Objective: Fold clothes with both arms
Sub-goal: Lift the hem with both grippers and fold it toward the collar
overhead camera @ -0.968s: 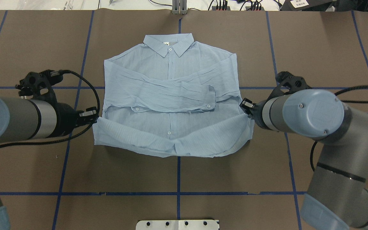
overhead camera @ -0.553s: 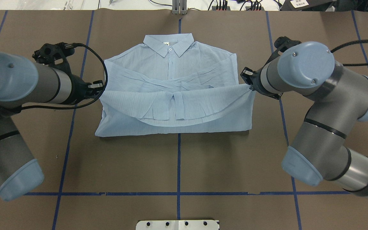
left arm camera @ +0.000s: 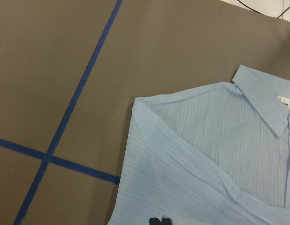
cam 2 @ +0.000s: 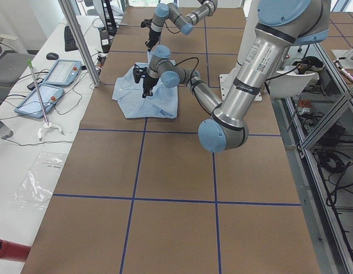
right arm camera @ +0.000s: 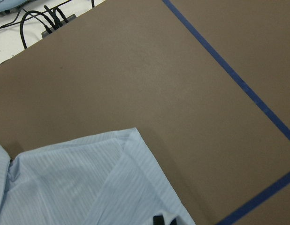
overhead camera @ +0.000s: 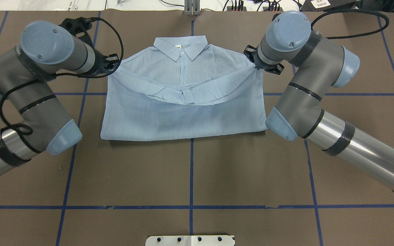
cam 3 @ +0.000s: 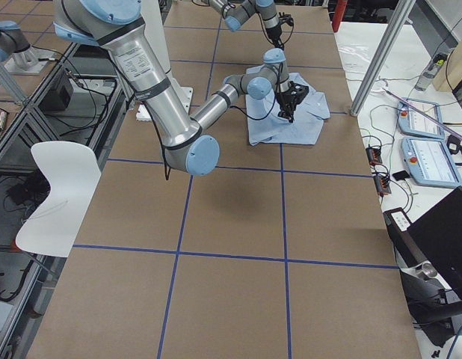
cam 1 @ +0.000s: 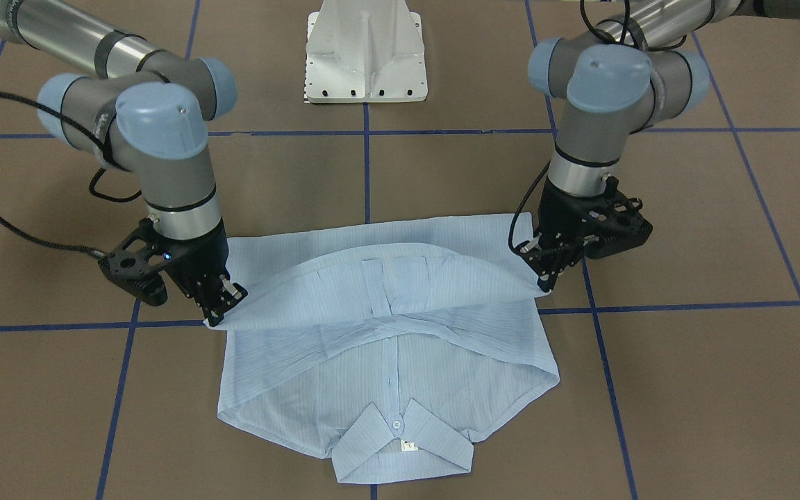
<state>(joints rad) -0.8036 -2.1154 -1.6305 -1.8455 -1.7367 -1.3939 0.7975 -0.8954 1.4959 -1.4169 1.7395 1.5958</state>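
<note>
Shirt (overhead camera: 183, 116), pale blue with fine stripes, lies on the brown worktop (overhead camera: 190, 171). Its lower half is doubled up toward the collar (overhead camera: 180, 48), and the hem sags in an arc just short of it. The left gripper (cam 1: 544, 279) and right gripper (cam 1: 223, 305), one on either side of the collar, each pinch a hem corner. Overhead, the wrists hide most of both grippers. Each wrist view cuts off all but slivers of the black fingertips (left arm camera: 159, 220).
</note>
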